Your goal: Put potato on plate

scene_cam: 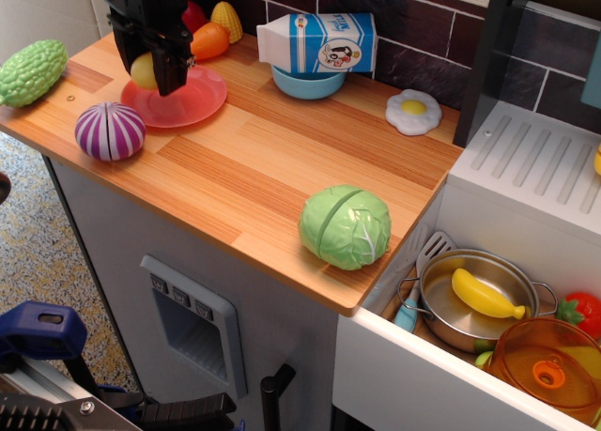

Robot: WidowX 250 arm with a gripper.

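The black gripper [146, 72] is shut on the pale-yellow potato [143, 70] and holds it just over the left part of the pink-red plate [192, 99]. The plate lies on the wooden counter at the far left. The gripper hides part of the plate and most of the potato. I cannot tell whether the potato touches the plate.
A striped purple onion [110, 131] lies just in front of the plate. A green bumpy gourd [31, 71] is at the left edge. A carrot [208, 40], corn [226, 21], a milk carton [317, 42] on a blue bowl [307, 84], a fried egg [413, 112] and a green cabbage [345, 226] share the counter.
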